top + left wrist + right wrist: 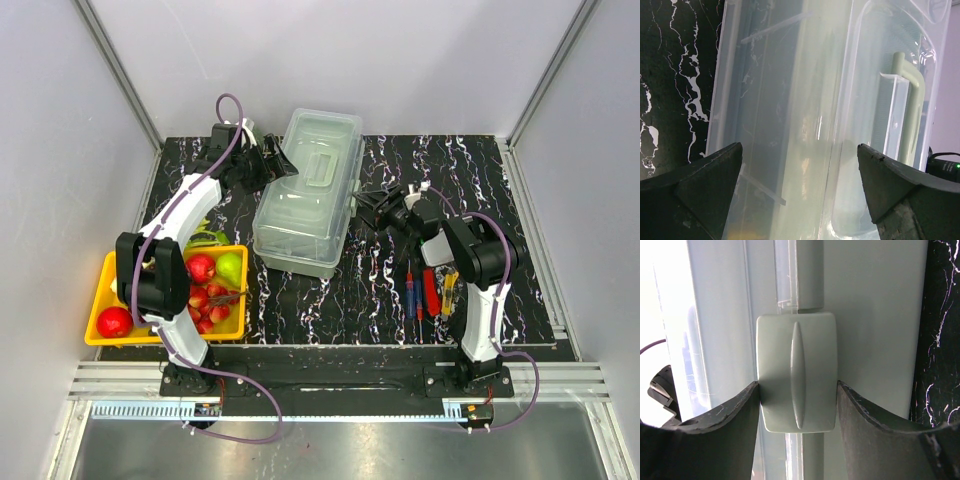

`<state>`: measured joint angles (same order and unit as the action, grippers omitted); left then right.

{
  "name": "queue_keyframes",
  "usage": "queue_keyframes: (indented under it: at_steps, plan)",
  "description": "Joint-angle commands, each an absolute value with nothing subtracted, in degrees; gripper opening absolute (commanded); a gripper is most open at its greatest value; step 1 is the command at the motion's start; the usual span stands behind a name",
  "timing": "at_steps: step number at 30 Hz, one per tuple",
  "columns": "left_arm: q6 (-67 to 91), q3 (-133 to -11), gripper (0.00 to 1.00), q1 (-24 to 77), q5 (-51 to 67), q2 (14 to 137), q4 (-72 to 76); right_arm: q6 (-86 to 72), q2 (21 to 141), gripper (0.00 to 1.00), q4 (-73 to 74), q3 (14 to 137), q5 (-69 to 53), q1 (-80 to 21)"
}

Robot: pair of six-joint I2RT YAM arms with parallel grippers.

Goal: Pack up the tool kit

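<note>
I've got R hand (376,208) clenched on front latch (797,372) of the toolbox (308,195) to work it, L hand (800,147) released wide at the opposite side, prob to stop it sliding.

My left claw (288,160): jaws wide apart, pointing right. My right claw (365,205): clamped on the latch (797,372).

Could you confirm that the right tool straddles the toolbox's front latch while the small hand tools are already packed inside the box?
Not quite: the hand tools are not inside the toolbox; the top external view shows them lying out on the table, beside it. The rest holds: the right tool straddles the latch.
</note>
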<state>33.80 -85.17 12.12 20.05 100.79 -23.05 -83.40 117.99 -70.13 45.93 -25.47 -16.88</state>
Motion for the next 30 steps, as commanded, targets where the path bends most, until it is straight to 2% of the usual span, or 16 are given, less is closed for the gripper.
queue_keyframes:
  at_steps: [1, 26, 28, 30]
  plan:
    - [33.0, -83.8, 0.99, 12.7, 15.8, 104.9, -33.7, -88.5, 114.0, 0.33, -89.6, 45.0, -26.6, -18.0]
    - [32.9, -85.4, 0.98, 11.5, 14.5, 105.7, -35.3, -101.0, 112.0, 0.29, -88.8, 47.9, -28.6, -15.8]
    - [32.6, -85.8, 0.98, 11.5, 14.5, 105.8, -35.5, -99.7, 111.9, 0.31, -87.8, 48.3, -29.4, -15.8]
    - [32.5, -86.0, 0.98, 11.5, 14.9, 105.7, -35.6, -96.5, 111.2, 0.45, -84.2, 47.7, -30.0, -15.8]
